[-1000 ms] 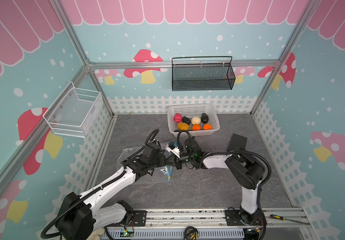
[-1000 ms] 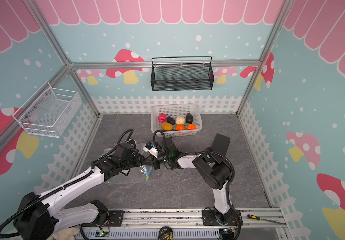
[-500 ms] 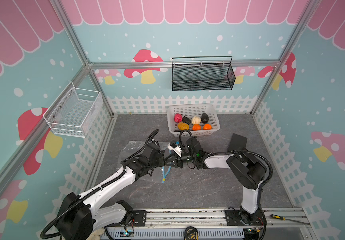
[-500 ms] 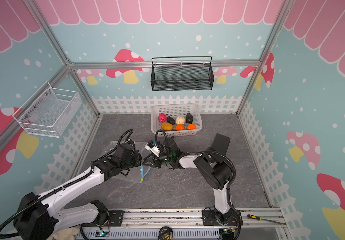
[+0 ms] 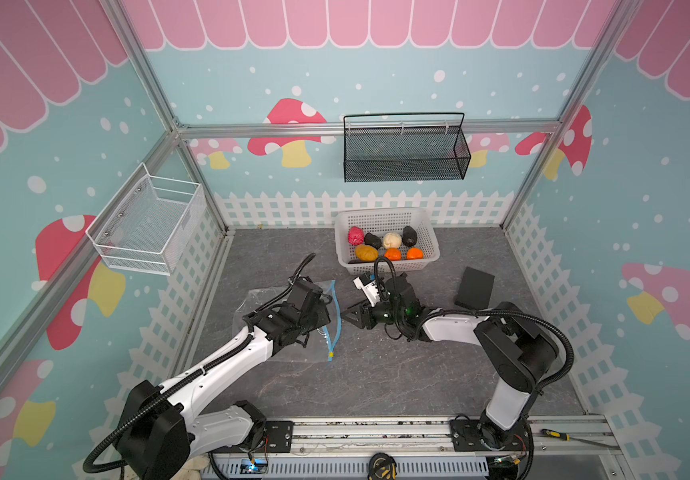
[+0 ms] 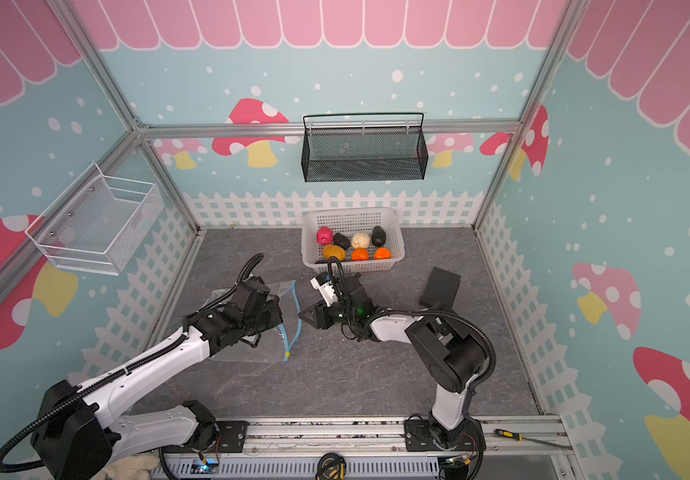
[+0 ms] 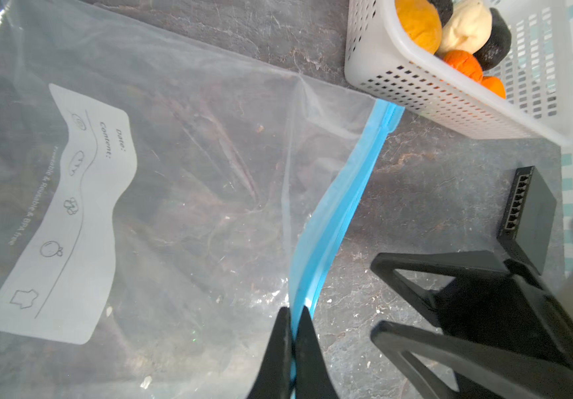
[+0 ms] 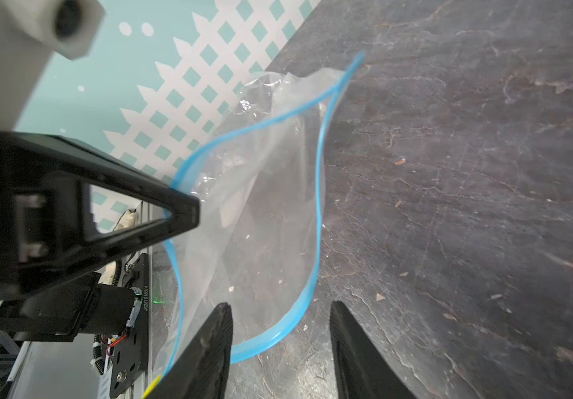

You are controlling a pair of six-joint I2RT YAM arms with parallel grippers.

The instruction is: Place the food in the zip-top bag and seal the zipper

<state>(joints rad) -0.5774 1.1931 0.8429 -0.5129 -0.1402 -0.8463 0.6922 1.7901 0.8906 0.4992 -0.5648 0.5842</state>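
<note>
Two grippers at the zip-top bag (image 7: 192, 172).
Now the left gripper (image 7: 293, 311) pinches the zipper (image 7: 340, 200); the right gripper (image 8: 281, 305), fingers apart, should grab the zipper's other side and pull gently.

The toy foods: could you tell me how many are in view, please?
7, all in the basket: back row pink-red, black, cream, dark one; front row yellow-orange, orange, second orange. More may hide behind the front wall.
</note>
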